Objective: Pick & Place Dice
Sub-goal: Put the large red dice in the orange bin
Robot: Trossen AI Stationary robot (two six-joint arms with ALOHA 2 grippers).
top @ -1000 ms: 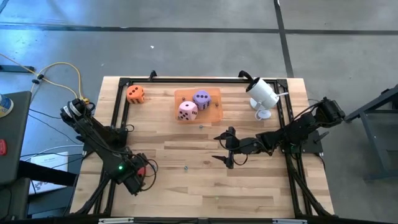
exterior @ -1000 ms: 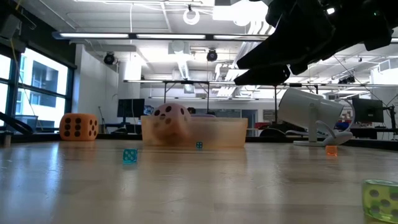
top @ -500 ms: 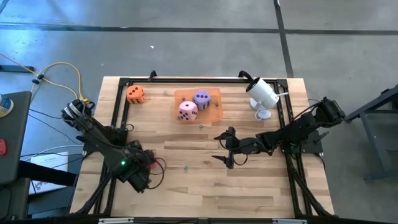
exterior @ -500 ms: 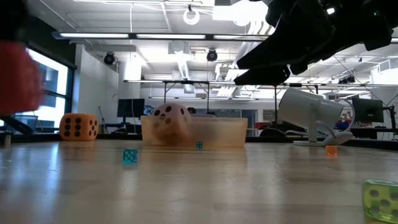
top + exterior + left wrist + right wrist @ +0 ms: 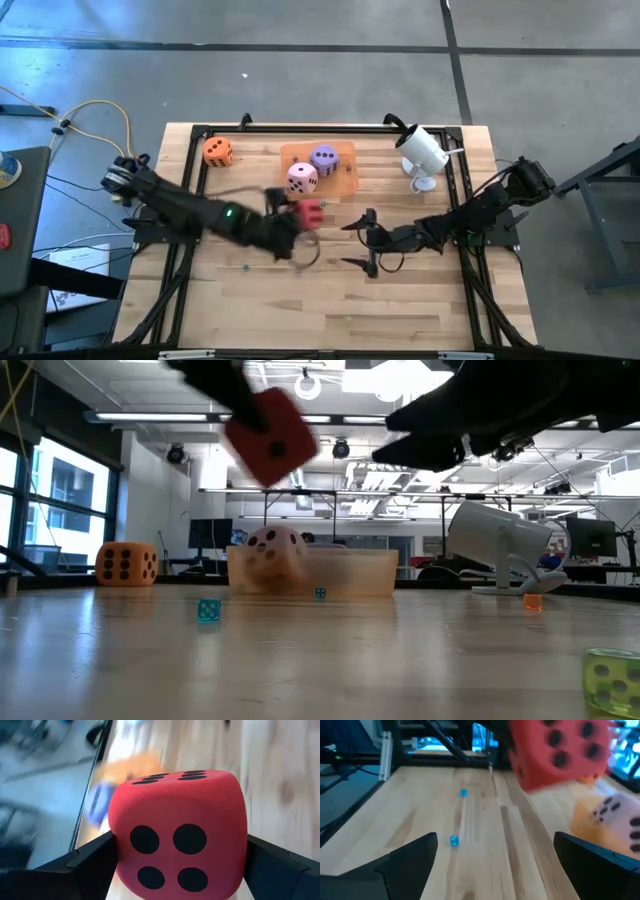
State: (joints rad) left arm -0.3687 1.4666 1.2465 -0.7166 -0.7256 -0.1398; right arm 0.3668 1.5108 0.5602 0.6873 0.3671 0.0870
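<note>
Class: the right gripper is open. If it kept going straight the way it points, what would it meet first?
Probably the red die held by the left gripper: the right gripper points that way, and its wrist view shows the die ahead, though depth is unclear.

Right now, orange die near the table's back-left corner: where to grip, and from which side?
Grip the orange die across two opposite flat side faces, coming straight down from above. It sits flat and alone, apart from the tray, with all sides free. The left gripper is busy holding the red die.

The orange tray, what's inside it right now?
The orange tray holds the pink die and the purple die; the floor beneath them is covered.
</note>
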